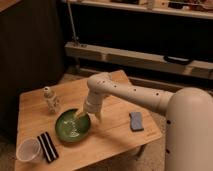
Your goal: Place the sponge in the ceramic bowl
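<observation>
the tool (86, 115) hangs over the ceramic bowl (64, 131) at its rim on the sponge's side, jaws apart and empty, while the sponge (136, 121) lies flat on the desk (35, 102) well apart from it, so a sound pickup calls for straddling its narrow width squarely before closing.

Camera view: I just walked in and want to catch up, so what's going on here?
A one-armed robot reaches across a low wooden table. Its gripper hangs at the edge of the ceramic bowl, fingers open, holding nothing. The sponge meant for the bowl lies untouched on the table, apart from it. A clear cup, a striped black block and a small pale bottle sit nearby.
</observation>
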Motion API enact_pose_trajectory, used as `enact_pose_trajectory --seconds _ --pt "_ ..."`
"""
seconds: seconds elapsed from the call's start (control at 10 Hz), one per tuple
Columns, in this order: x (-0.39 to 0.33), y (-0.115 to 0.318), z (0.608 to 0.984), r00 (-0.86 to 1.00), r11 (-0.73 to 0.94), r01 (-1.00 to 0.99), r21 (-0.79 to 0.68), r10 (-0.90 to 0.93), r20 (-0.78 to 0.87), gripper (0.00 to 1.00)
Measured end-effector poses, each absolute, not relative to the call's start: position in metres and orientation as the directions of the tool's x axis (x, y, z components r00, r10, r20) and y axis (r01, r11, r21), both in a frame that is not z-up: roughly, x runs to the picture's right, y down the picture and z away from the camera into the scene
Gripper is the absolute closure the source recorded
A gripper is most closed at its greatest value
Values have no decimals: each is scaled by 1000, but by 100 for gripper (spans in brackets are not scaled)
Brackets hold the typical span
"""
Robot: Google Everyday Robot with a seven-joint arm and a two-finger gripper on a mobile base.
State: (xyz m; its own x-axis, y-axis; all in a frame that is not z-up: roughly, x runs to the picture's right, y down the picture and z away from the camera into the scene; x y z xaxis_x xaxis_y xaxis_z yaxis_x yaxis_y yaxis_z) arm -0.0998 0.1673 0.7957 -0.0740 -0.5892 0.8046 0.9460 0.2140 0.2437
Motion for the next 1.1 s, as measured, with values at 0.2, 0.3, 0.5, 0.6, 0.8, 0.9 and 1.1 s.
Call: enact_pose_trajectory --seconds 0.2,0.3,0.5,0.6,0.8,0.9,1.1 --pt "-100 167 796 -74 214 946 244 -589 804 20" --pt "-100 167 796 -74 214 946 244 -589 804 20" --pt "-99 167 796 -73 214 946 243 -589 805 20" --pt "-100 167 796 -73 214 946 243 -589 804 20" --pt "-100 167 796 -73 214 946 243 -589 805 20" --pt "-99 167 796 -74 214 946 243 -590 804 20" --pt "-96 163 792 -67 199 952 232 -607 792 20"
